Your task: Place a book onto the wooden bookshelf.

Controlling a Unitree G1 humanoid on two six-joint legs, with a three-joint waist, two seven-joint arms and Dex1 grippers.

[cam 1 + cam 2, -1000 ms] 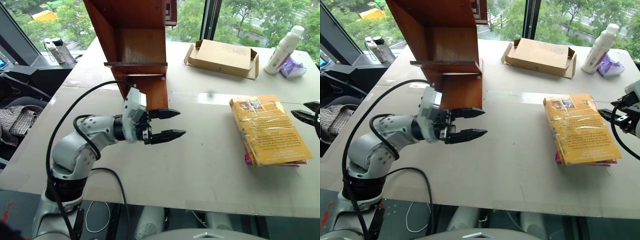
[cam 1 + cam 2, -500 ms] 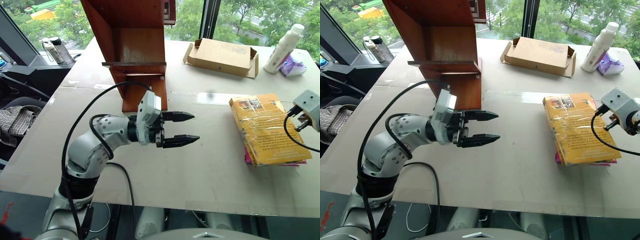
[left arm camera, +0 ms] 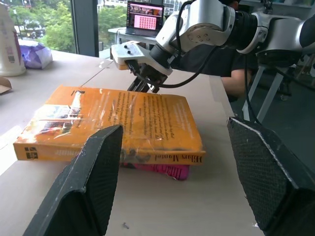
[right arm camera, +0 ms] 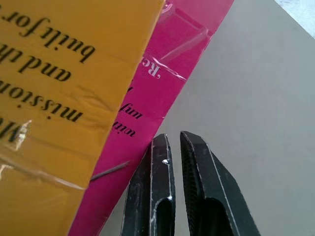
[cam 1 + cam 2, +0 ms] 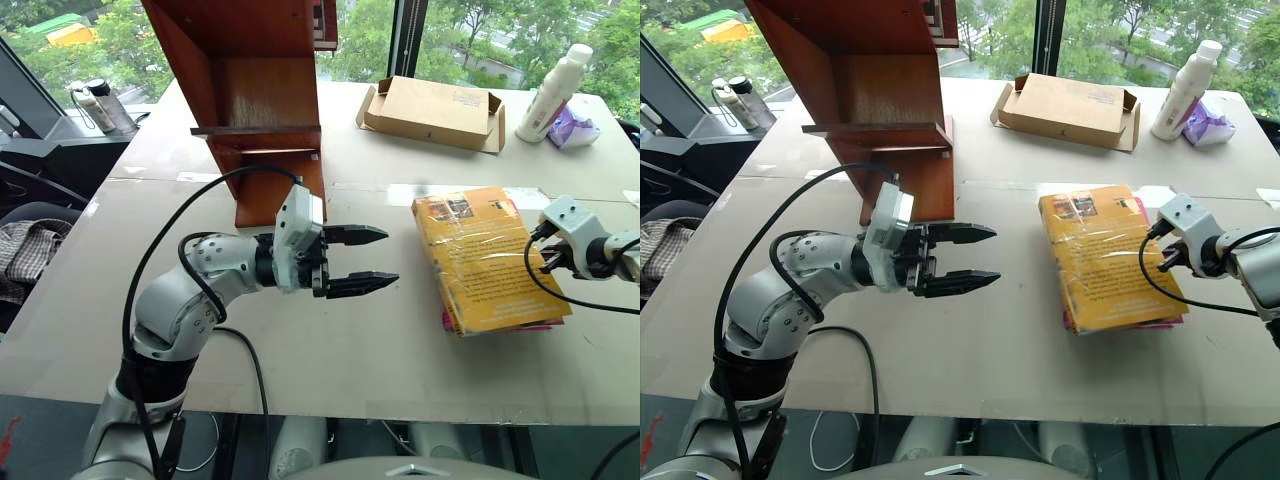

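The book (image 5: 487,258) lies flat atop a magenta-pink book (image 4: 147,98), long axis running away from the robot; the right gripper (image 4: 167,142), fingers closed on nothing, sits at its right edge (nearer than the partly open left gripper (image 5: 372,260)).

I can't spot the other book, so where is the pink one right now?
The pink book lies on the table, on the robot's right, directly under the yellow book; its edge peeks out beside the right tool.
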